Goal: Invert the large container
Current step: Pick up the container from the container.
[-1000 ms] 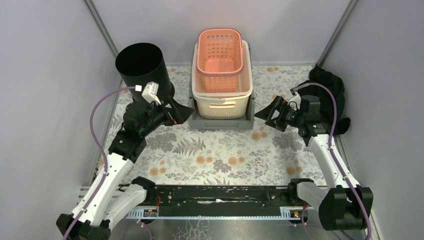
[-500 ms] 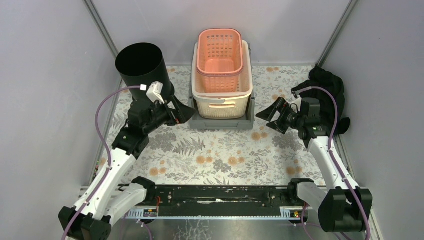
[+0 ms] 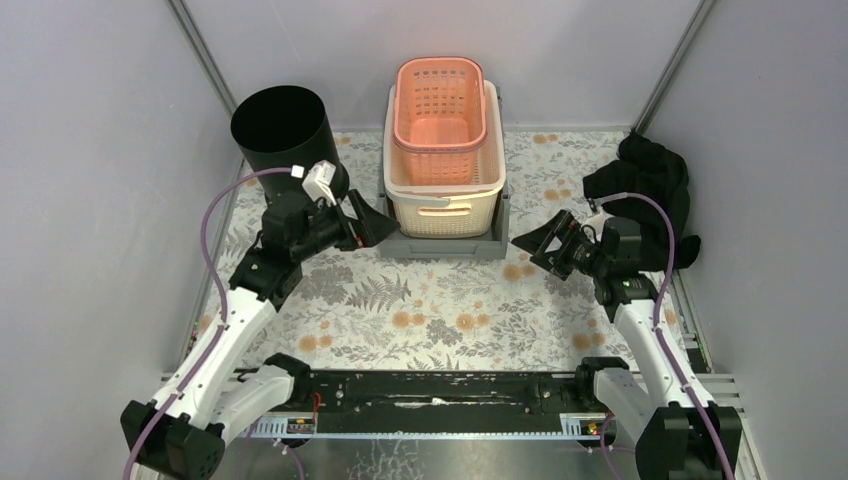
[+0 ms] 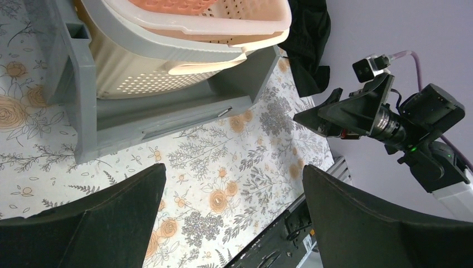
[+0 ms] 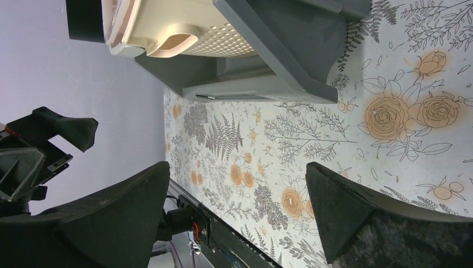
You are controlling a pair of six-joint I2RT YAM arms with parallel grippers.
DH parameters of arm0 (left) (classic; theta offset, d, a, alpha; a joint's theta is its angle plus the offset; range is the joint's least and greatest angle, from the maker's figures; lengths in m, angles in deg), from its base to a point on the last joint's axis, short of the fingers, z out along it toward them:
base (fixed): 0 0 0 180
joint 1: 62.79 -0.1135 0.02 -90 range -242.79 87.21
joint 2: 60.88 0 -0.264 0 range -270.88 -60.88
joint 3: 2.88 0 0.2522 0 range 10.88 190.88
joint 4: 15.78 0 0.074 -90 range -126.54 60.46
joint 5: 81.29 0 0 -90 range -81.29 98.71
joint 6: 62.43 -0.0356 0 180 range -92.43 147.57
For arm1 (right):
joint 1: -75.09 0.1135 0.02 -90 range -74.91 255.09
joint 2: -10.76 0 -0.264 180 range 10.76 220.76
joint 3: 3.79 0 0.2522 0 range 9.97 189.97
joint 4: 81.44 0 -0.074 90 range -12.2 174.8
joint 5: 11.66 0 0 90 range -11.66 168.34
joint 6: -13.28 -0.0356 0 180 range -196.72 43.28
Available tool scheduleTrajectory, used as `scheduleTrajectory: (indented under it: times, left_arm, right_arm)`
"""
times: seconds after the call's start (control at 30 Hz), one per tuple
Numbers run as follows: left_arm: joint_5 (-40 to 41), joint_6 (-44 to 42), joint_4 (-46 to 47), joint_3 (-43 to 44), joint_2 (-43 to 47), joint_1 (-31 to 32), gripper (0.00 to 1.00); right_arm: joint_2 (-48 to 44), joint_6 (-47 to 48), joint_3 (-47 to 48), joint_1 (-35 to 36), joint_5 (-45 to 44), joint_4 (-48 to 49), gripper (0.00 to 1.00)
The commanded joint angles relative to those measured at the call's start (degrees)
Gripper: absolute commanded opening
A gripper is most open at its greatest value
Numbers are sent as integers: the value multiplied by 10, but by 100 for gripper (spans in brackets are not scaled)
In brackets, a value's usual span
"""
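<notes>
Two grippers flank a stack of nested bins at the far middle of the flower-patterned table. The grey container sits upright at the bottom of that stack, open side up, with a cream basket set inside it and a pink basket nested in the cream one. The left gripper hovers near the container's front left corner with its fingers spread wide, holding nothing (its wrist view shows bare table between them and the grey wall). The right gripper hangs near the front right corner, apart from the container, its fingers also spread wide and holding nothing. A black bucket stands upright in the far left corner behind the left arm, and a black cloth lies bunched against the right wall.
</notes>
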Motion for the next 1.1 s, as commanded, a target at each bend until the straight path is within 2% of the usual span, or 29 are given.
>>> scheduleTrajectory:
  times: [0.0,0.2,0.33,0.43,0.8,1.07]
  left_arm:
    - [-2,9,19,-8,21,2,100]
    - [30,13,21,-20,40,2,100]
    - [11,20,11,-3,13,2,100]
    - [-4,16,-9,29,-21,1,100]
    - [52,-34,-73,120,-72,1,100]
    - [115,-79,-135,229,-115,1,100]
  right_arm:
    - [-19,-17,-14,-2,18,54,99]
    - [41,35,49,-2,74,-5,99]
    - [52,76,92,-3,34,-62,99]
    - [39,71,114,-3,12,-69,98]
    - [64,118,282,-1,-63,-163,70]
    - [154,120,433,23,-92,-193,50]
